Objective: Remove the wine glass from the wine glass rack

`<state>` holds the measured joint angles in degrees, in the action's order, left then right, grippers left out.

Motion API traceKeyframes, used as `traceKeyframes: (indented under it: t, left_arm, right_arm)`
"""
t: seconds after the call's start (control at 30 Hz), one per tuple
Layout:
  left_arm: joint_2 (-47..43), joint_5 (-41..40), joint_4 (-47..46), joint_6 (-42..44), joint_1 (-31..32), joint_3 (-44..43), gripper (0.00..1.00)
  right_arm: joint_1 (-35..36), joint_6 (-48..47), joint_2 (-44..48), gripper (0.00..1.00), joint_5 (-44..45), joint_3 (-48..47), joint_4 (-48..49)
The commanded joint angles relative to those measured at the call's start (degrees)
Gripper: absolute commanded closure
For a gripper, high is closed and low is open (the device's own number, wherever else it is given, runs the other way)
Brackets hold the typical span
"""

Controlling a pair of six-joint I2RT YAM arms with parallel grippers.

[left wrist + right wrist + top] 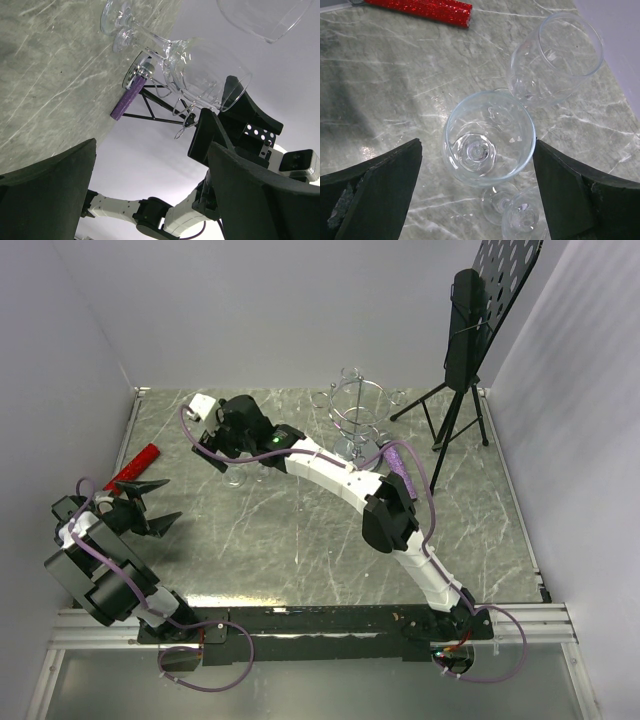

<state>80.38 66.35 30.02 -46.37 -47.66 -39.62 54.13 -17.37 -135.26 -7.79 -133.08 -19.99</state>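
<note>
Our right pincer (477, 165) hangs spread wide, pinching nothing; directly beneath it the wine glass (489, 137) stands upright on the worktop (395, 90), well away from the wine glass rack (355, 410). We judge removal done, only withdrawal left. Our left pincer (170, 502) sits spread too.

Clear glass (489, 137) between black fingers (375, 190); grey-green marbled table (395, 75), veined white; red glittery stick (420, 7) beyond the fingers
</note>
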Motion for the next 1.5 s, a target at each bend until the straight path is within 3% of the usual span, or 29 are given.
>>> traceKeyframes:
  t: [0.0,1.1,1.47]
  left_arm:
    - [-1.6,1.1,-0.4,-0.4,-0.3,0.1,0.04]
    - [-1.5,0.6,0.9,0.3,-0.3,-1.3,0.04]
    - [-2.5,-2.6,1.3,1.7,-0.3,-6.2,0.03]
  right_arm:
    - [0.3,1.1,1.9,0.02,0.5,-0.5,3.4]
    - [0.5,2.4,6.5,0.00,0.2,-0.8,7.2]
    - [1.0,1.7,14.5,0.00,2.7,3.7,4.9]
